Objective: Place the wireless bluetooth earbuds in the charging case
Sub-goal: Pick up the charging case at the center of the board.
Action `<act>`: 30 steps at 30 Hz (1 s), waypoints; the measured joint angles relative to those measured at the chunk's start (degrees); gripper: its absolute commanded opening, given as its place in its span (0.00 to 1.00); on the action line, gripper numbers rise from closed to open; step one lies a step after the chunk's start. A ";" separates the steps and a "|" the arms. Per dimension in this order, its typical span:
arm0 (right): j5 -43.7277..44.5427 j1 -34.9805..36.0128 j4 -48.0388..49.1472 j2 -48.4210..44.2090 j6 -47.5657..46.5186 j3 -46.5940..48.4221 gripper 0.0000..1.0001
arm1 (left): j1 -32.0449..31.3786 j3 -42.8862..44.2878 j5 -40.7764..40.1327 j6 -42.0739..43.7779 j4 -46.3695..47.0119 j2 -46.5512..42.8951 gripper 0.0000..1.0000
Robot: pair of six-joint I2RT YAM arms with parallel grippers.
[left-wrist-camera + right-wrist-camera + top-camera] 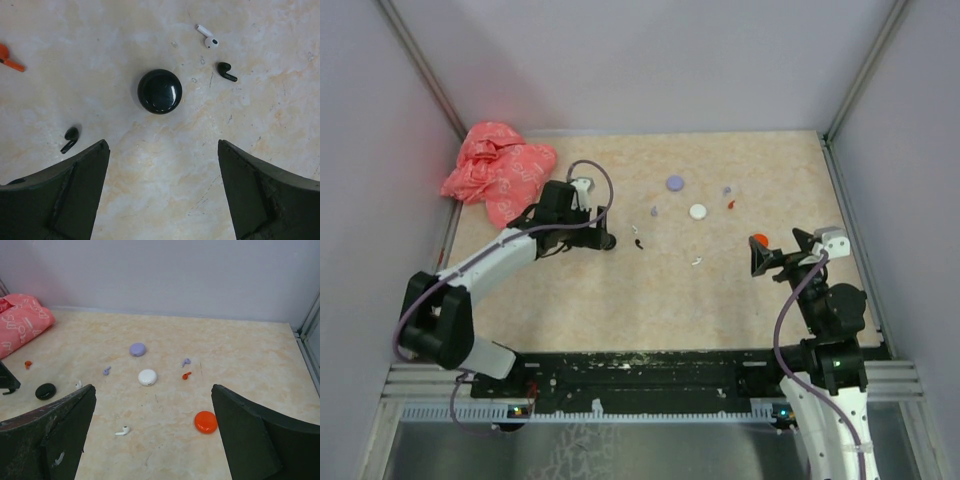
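Note:
My left gripper point(595, 235) hangs open over the table point(165, 170), nothing between its fingers. Just ahead of it lies the black round charging case point(159, 91), lid shut. Black earbuds lie at its right point(226, 71) and left point(70, 139), with a white earbud point(207, 37) and an orange-red one point(9, 57) farther off. My right gripper point(153, 390) is open and empty above the table. Ahead of it lie the orange case point(206, 422), white case point(147, 377), lilac case point(137, 349), a white earbud point(122, 430), an orange-red earbud point(186, 375) and lilac earbuds point(185, 361) point(106, 370).
A crumpled pink bag point(500, 170) lies in the far left corner. Grey walls with metal posts point(855, 80) close in the table on three sides. A black rail point(650, 375) runs along the near edge between the arm bases.

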 measured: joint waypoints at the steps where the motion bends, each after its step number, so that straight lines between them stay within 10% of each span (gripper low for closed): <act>1: -0.02 0.00 0.00 -0.09 0.02 0.00 0.98 | 0.00 0.83 0.55 0.02 -0.28 1.81 0.92; 30: -0.02 0.00 0.94 -1.05 0.09 -0.74 0.98 | -4.37 23.21 -1.27 14.84 -14.36 30.01 0.74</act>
